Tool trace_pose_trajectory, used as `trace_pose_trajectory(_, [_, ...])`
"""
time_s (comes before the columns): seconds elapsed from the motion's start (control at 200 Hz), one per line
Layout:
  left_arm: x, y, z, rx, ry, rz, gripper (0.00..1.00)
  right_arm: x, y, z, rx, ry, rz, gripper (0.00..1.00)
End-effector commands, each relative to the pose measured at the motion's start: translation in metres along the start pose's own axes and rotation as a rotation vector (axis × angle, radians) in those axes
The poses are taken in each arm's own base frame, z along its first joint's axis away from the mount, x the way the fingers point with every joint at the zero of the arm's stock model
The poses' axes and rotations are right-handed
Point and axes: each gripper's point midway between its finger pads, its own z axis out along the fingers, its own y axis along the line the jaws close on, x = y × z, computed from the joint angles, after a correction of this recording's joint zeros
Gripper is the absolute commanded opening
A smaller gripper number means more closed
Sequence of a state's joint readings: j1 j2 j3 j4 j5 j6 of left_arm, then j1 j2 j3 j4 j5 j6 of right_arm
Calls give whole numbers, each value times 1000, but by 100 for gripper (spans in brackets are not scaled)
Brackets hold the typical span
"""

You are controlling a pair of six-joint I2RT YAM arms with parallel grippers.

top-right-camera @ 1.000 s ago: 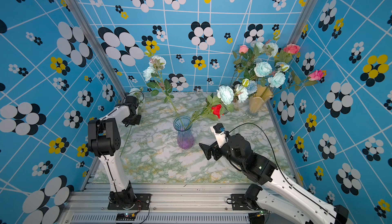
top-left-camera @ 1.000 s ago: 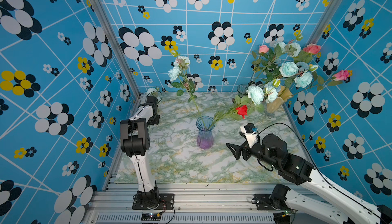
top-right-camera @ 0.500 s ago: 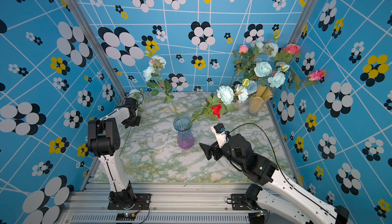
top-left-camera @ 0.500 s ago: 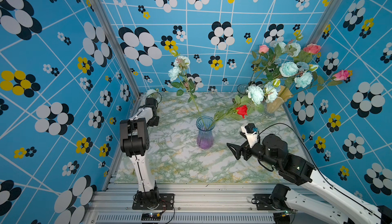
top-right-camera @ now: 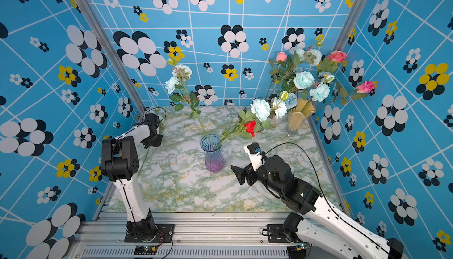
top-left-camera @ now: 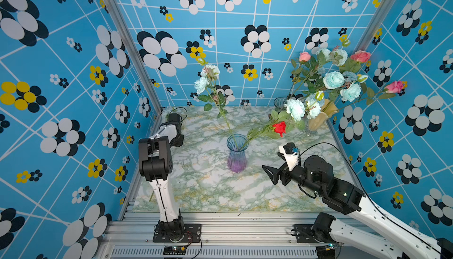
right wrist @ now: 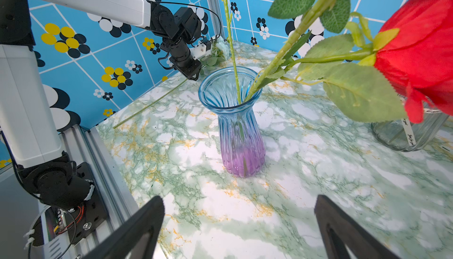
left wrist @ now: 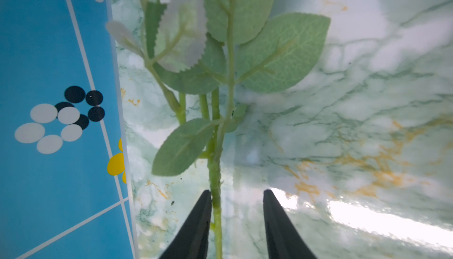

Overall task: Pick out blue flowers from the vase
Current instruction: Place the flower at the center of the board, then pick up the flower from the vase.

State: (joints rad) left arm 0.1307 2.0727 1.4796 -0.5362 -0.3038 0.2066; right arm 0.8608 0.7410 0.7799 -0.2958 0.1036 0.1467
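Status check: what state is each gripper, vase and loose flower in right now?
left gripper: open, jaws astride stem
right gripper: open, empty
loose flower: lying flat on table
blue-purple vase: upright, holding blue flower and red rose
amber vase: upright, holding mixed bouquet

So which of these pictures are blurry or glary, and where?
Left wrist view: a white glare streak on the marble table, and the nearest leaves look washed out and soft. Right wrist view: the vase is sharp, while the red rose, close to the lens, looks soft at its edges. Both top views: even light, sharp throughout.
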Motion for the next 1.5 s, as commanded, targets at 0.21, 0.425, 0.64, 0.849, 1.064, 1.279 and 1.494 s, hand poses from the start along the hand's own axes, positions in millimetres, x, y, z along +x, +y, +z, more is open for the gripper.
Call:
trace_pose_trajectory(0.21, [-25, 21, -51, -35, -181, -102, 48, -1, -4, 0, 19, -11, 15, 99])
trace_pose_trajectory(0.425, [-52, 24, -145, 70, -452, -312, 65, -4, -2, 1, 9, -20, 19, 99])
trace_pose_trajectory(0.64, [-49, -24, -248, 177, -756, -321, 73, -8, -1, -4, 1, -17, 37, 99])
trace_pose_trajectory(0.849, [-11, -97, -313, 368, -972, -254, 75, -16, -1, -11, 11, 11, 29, 92])
trace_pose_trajectory(1.064, [25, -130, -312, 503, -1003, -227, 75, -33, 8, -18, -32, 13, 52, 83])
trace_pose_trajectory(1.279, [61, -153, -291, 659, -948, -221, 74, -38, 36, 24, -66, 127, 23, 71])
trace_pose_trajectory(1.494, [77, -151, -284, 698, -966, -238, 74, -69, 63, 55, -59, 95, -40, 70])
